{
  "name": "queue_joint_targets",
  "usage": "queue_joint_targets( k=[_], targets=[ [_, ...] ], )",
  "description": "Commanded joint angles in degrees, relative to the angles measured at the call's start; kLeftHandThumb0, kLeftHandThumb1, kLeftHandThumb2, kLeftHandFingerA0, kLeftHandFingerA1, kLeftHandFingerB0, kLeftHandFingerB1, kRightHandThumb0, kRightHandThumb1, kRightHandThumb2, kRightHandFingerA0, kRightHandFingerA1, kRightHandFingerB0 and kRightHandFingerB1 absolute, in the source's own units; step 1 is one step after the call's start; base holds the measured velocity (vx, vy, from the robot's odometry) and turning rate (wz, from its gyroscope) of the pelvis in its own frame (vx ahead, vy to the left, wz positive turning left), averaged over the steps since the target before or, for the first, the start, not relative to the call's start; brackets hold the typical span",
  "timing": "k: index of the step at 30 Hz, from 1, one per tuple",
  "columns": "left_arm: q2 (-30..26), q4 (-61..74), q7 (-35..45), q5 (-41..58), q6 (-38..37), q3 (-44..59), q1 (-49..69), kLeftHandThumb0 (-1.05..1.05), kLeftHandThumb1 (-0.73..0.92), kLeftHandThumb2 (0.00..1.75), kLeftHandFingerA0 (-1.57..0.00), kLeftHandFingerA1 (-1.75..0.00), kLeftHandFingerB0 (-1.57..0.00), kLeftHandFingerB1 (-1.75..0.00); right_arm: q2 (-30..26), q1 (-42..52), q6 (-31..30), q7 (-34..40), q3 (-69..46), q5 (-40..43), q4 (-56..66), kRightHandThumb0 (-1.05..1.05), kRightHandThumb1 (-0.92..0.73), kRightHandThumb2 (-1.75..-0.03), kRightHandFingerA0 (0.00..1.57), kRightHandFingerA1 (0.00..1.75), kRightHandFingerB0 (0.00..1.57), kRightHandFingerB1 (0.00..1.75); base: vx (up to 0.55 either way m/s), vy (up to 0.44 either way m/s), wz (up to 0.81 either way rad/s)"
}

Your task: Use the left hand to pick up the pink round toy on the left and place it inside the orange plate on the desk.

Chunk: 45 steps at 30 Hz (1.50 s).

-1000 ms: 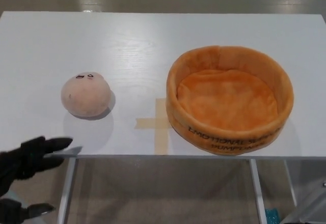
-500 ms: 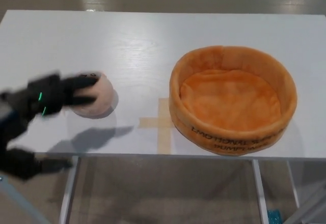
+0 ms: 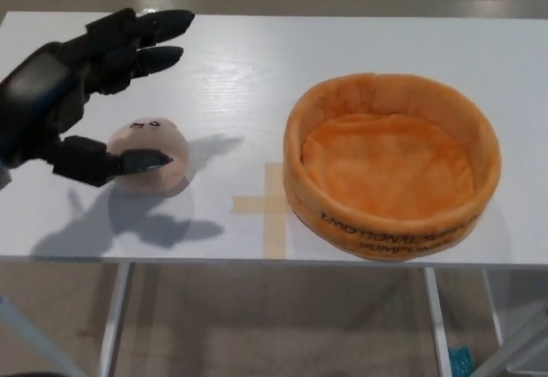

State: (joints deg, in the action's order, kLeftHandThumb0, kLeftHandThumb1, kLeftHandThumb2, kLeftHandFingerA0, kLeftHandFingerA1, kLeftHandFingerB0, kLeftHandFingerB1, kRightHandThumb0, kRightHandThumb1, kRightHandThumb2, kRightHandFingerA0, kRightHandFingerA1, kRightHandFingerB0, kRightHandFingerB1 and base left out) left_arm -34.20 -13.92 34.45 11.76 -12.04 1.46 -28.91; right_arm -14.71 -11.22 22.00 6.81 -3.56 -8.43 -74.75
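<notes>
The pink round toy (image 3: 158,150), with a small drawn face on top, lies on the white desk (image 3: 257,77) at the left. My left hand (image 3: 81,90) hovers over the toy's left side, open, with two fingers (image 3: 150,38) stretched out above it and the thumb (image 3: 120,163) crossing its front. The hand holds nothing. The orange plush plate (image 3: 390,167) stands on the right of the desk, and nothing lies in it. My right hand does not show.
A tan tape cross (image 3: 265,206) marks the desk between the toy and the plate. The desk's front edge runs just below them, with grey metal legs (image 3: 111,326) and floor underneath.
My left hand has risen from below the desk's front edge to above the toy and spread its fingers wide. The toy and the plate have stayed put.
</notes>
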Motion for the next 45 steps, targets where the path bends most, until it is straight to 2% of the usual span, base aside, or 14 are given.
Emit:
queue_joint_targets(
  k=[1,19,29,31,33,34,36,37,38,39,40,41,44,45],
  targets=[
    [-0.4,-18.2,-13.5,-23.0,-3.9,-9.9,-10.3,-0.46,0.32,0.67,0.00,-0.20,-0.06,-0.23,0.1,0.8,0.4,0.1,-0.4,0.3,-0.5,-0.39,-0.58,-0.58,0.74,0.60,0.64,0.44,0.00,0.000,0.00],
    [-0.1,-34.1,-16.8,-29.0,-3.8,-20.9,-16.5,-0.63,0.41,0.74,0.00,-0.01,0.00,-0.06,-0.2,1.1,0.6,0.4,-0.4,0.2,-0.4,-0.38,-0.58,-0.58,0.74,0.59,0.64,0.44,0.00,0.000,0.00],
    [1.2,-40.2,-17.3,-30.9,-3.9,-23.4,-18.2,-0.57,0.34,0.77,0.00,-0.18,0.00,-0.19,0.1,1.4,0.9,0.2,-0.9,0.6,-0.4,-0.37,-0.58,-0.58,0.76,0.63,0.65,0.44,0.00,0.000,0.00],
    [1.5,-41.2,-17.3,-31.0,-4.3,-23.4,-18.4,-0.70,0.34,0.65,-0.05,-0.19,-0.05,-0.15,0.1,1.2,0.6,0.3,-0.9,0.5,-0.4,-0.37,-0.57,-0.58,0.76,0.62,0.65,0.44,0.00,0.000,0.00],
    [2.0,-42.6,-17.4,-31.1,-4.5,-23.2,-18.7,-0.53,0.32,0.77,0.00,-0.30,0.00,-0.24,0.1,1.1,0.4,0.1,-1.0,0.6,-0.5,-0.38,-0.57,-0.58,0.76,0.62,0.65,0.44,0.00,0.000,0.00],
    [2.2,-43.2,-17.6,-31.1,-5.4,-23.0,-18.8,-0.63,0.41,0.53,-0.24,-0.31,-0.01,-0.25,0.0,1.1,0.4,0.4,-0.8,0.3,-0.5,-0.38,-0.57,-0.58,0.76,0.62,0.64,0.44,0.00,0.000,0.00],
    [2.4,-43.7,-18.9,-31.4,-6.8,-22.8,-18.4,-0.58,0.41,0.70,-0.32,-0.46,-0.05,-0.30,-0.1,1.2,0.5,0.5,-0.6,0.0,-0.5,-0.38,-0.58,-0.58,0.76,0.61,0.65,0.44,0.00,0.000,0.00],
    [2.8,-43.9,-19.6,-30.6,-8.0,-22.0,-18.0,-0.31,0.64,0.61,-0.80,-0.52,-0.33,-0.32,-0.1,1.2,0.7,0.4,-0.7,0.1,-0.4,-0.37,-0.58,-0.58,0.75,0.60,0.65,0.45,0.00,0.000,0.00],
    [3.0,-44.1,-19.8,-30.0,-8.6,-21.4,-17.7,-0.31,0.64,0.61,-0.80,-0.52,-0.33,-0.32,0.0,1.2,0.8,0.4,-0.8,0.2,-0.4,-0.37,-0.58,-0.58,0.75,0.60,0.65,0.45,0.00,0.000,0.00],
    [3.4,-44.5,-20.2,-29.4,-9.8,-20.8,-17.4,-0.14,0.79,0.65,-1.16,-0.69,-0.66,-0.43,0.0,1.2,0.7,0.2,-0.9,0.3,-0.4,-0.38,-0.58,-0.58,0.75,0.60,0.64,0.44,0.00,0.000,0.00],
    [3.7,-44.8,-20.5,-29.1,-10.6,-20.4,-17.2,-0.14,0.79,0.65,-1.16,-0.69,-0.66,-0.43,0.0,1.2,0.6,0.1,-0.9,0.4,-0.4,-0.38,-0.58,-0.58,0.75,0.60,0.64,0.44,0.00,0.000,0.00],
    [4.6,-45.6,-21.7,-28.2,-12.0,-19.3,-16.7,-0.08,0.85,0.63,-1.03,-1.05,-0.89,-0.59,-0.1,1.2,0.5,0.2,-0.8,0.3,-0.4,-0.37,-0.58,-0.58,0.75,0.61,0.65,0.44,0.00,0.000,0.00],
    [5.6,-46.9,-23.1,-28.3,-14.6,-17.7,-16.7,-0.07,0.82,0.69,-0.96,-1.10,-0.91,-0.73,-0.1,1.0,0.5,0.3,-0.8,0.2,-0.4,-0.37,-0.58,-0.58,0.75,0.60,0.64,0.44,0.00,0.000,0.00],
    [5.7,-46.7,-23.7,-28.6,-15.1,-17.7,-16.6,-0.11,0.83,0.73,-0.94,-1.18,-0.82,-0.98,-0.1,1.0,0.5,0.3,-0.8,0.2,-0.4,-0.38,-0.58,-0.58,0.74,0.58,0.64,0.44,0.00,0.000,0.00]
  ],
)
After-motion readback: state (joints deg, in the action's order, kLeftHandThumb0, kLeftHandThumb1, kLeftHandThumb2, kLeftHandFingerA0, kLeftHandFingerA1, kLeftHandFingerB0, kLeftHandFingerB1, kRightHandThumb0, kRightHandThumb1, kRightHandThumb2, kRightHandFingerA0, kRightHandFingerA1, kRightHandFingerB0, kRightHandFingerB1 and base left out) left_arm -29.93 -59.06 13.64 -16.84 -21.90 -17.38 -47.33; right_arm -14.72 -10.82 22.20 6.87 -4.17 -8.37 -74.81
